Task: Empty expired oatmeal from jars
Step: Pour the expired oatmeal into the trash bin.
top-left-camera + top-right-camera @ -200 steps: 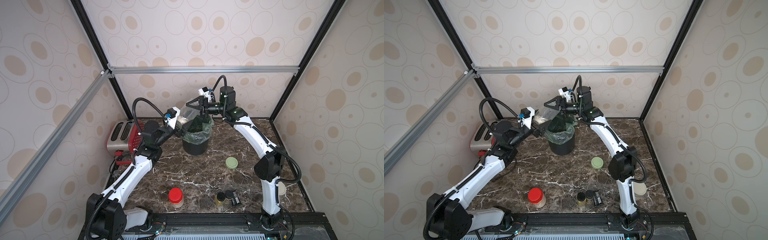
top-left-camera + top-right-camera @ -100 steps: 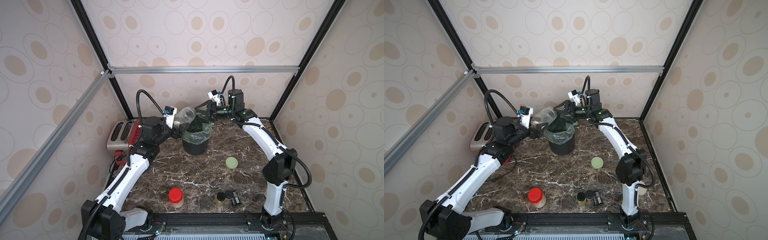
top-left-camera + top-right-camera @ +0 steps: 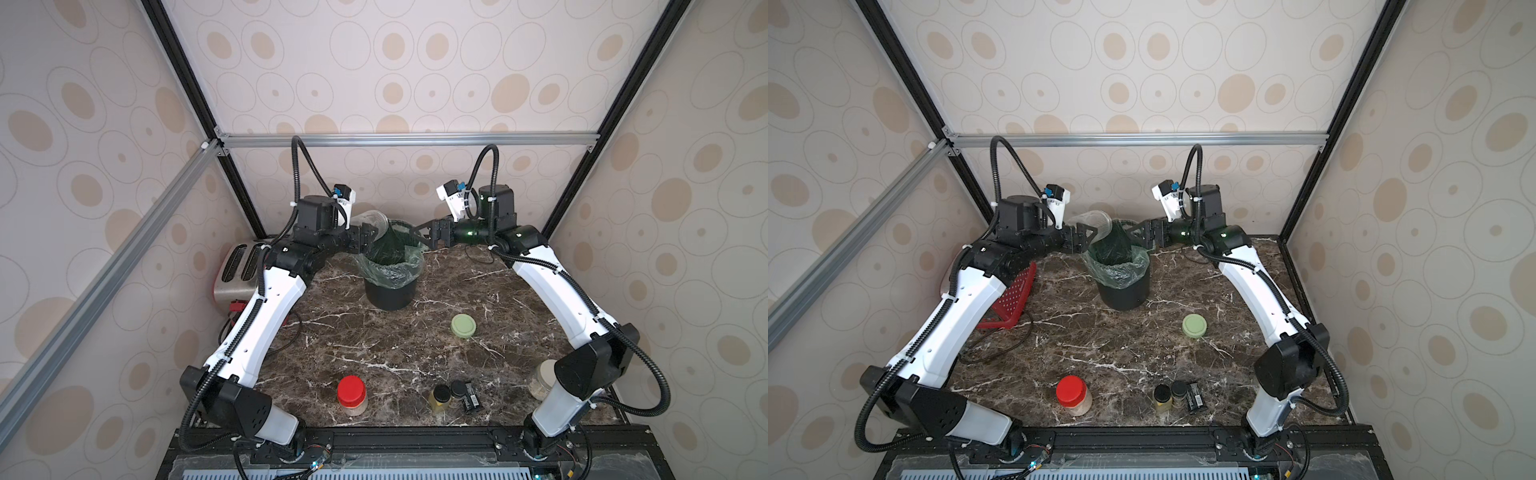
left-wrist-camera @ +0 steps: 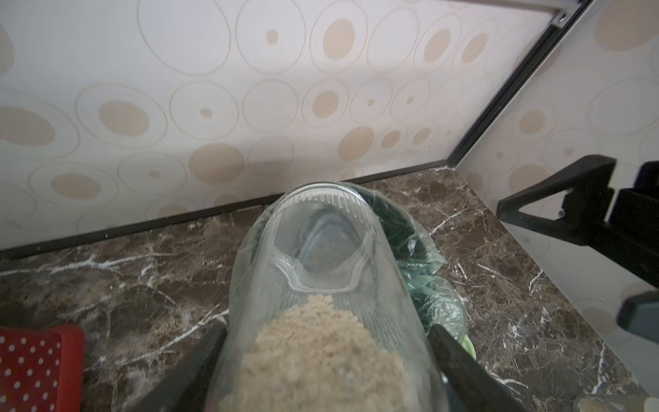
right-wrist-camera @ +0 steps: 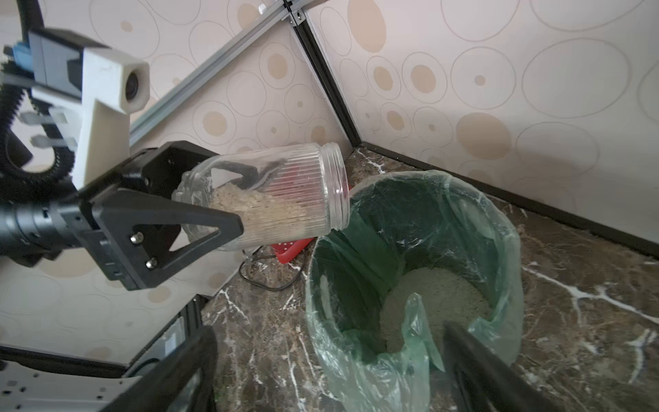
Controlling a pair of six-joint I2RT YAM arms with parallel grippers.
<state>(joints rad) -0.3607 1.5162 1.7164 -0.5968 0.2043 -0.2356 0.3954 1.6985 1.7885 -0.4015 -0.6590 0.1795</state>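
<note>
Right hand [image 3: 417,236] backs off, open, empty; my left hand [image 5: 246,198] grips the tilted jar [image 5: 306,185], oatmeal [image 5: 256,210] still inside; red jar [image 3: 351,395], beige jar [image 3: 540,379] wait.

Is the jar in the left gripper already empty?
No. Oatmeal lies inside the jar, which is tipped toward the bin.

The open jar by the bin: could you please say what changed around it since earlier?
The right gripper has drawn back from the jar toward its own side, jaws open. The left gripper keeps its grip on it, tilted at the bin with oatmeal inside. Green lid, red-lidded jar and small bottles stayed put.
</note>
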